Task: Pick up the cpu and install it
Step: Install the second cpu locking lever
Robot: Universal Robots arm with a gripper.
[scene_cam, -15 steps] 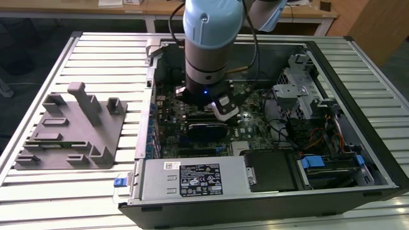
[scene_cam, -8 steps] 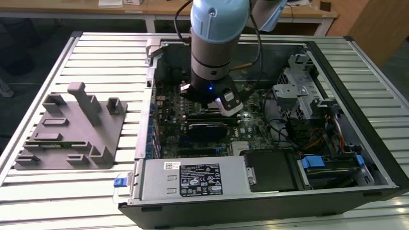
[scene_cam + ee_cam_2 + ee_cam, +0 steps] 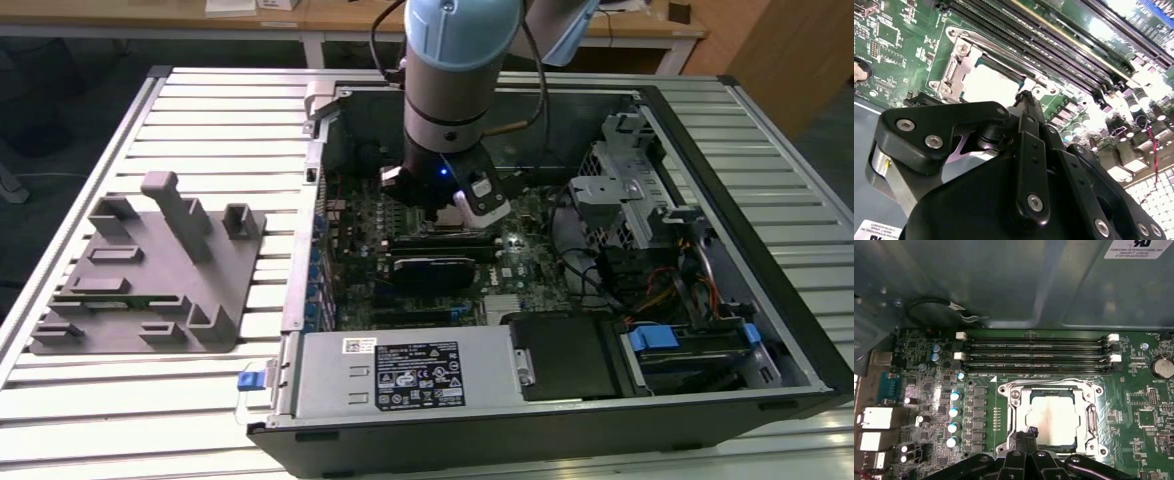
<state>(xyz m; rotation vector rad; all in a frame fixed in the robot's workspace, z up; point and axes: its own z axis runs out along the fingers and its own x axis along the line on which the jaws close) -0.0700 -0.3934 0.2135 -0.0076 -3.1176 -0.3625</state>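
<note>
The cpu (image 3: 1051, 417), a flat silvery square, lies inside the metal socket frame (image 3: 1013, 412) on the green motherboard; the second wrist view shows the cpu (image 3: 991, 85) too. My gripper (image 3: 1025, 437) hangs just above the socket's edge, beside the cpu, its black fingers (image 3: 1026, 107) pressed together and holding nothing. In the exterior view the gripper (image 3: 434, 215) reaches down into the open computer case (image 3: 747, 180) over the middle of the board.
Memory slots (image 3: 1036, 352) run alongside the socket. A grey plastic fixture tray (image 3: 147, 270) lies on the slatted table at the exterior view's left. A power supply box (image 3: 400, 375) and drive cages (image 3: 641, 200) crowd the case's near and right sides.
</note>
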